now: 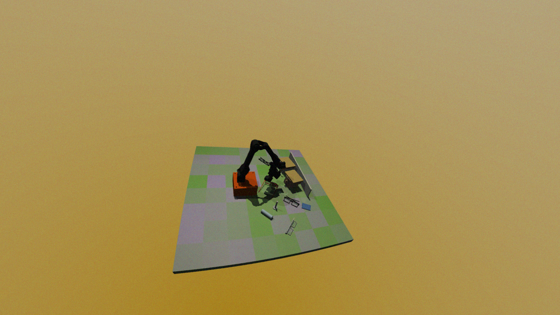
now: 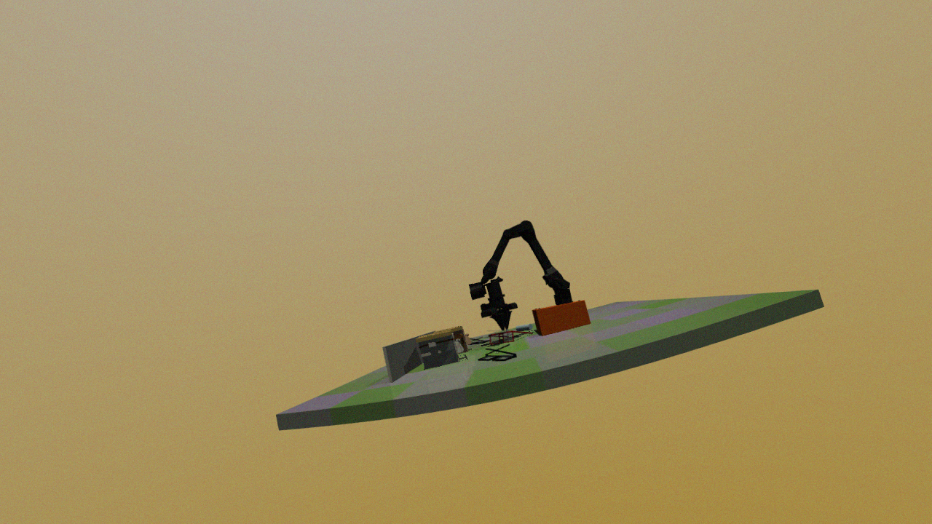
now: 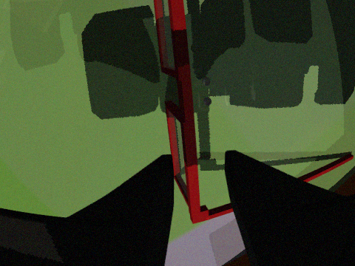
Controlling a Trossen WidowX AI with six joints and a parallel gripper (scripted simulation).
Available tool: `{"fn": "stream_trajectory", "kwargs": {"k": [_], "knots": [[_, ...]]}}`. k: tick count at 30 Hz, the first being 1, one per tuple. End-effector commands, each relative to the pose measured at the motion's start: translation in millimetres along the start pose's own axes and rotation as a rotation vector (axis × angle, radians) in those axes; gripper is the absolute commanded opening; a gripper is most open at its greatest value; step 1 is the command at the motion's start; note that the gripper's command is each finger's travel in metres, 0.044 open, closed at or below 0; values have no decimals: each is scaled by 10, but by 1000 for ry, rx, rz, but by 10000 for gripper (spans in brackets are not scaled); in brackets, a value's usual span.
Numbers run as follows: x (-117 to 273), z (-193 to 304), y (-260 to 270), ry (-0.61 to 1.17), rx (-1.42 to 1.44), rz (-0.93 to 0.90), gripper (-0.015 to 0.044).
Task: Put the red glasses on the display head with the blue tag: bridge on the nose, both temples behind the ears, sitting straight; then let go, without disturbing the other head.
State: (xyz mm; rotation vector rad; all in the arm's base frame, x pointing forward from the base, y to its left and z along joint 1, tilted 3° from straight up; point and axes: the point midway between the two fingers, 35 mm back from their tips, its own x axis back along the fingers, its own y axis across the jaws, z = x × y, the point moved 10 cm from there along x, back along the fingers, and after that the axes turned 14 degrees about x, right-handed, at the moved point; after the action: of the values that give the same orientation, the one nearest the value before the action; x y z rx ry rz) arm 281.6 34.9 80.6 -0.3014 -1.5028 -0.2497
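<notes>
The red glasses (image 1: 261,187) (image 2: 502,334) (image 3: 193,177) are low at the table between the orange base and the heads, with temples spread. In the wrist view their front bar runs lengthwise and one temple reaches right. My gripper (image 1: 267,179) (image 2: 504,329) (image 3: 199,162) points down over them. Its fingers are a little apart, one on each side of the front bar, with visible gaps to it. Two display heads with flat tan tops, a nearer one (image 1: 293,176) and a farther one (image 1: 287,162), stand beside the panel. I cannot make out the blue tag or which head bears it.
A grey upright panel (image 1: 307,190) (image 2: 400,360) stands behind the heads. Black glasses (image 1: 291,201) and a flat blue block (image 1: 306,206) lie near them. Other dark glasses (image 2: 496,354), pale glasses (image 1: 291,227) and a grey cylinder (image 1: 267,214) also lie around. The orange base (image 1: 244,190) (image 2: 561,317) is close.
</notes>
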Motion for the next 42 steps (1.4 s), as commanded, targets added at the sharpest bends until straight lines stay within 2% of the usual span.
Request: {"fn": "stream_trajectory", "kwargs": {"k": [1, 4, 8, 18, 20, 21, 42], "knots": [[257, -28, 64, -22, 0, -14, 107], [257, -28, 64, -22, 0, -14, 107], [192, -31, 50, -27, 3, -14, 200], [241, 23, -28, -22, 27, -13, 200], [241, 23, -28, -22, 27, -13, 148], [241, 23, -28, -22, 27, -13, 140], [52, 7, -18, -22, 27, -13, 140]]}}
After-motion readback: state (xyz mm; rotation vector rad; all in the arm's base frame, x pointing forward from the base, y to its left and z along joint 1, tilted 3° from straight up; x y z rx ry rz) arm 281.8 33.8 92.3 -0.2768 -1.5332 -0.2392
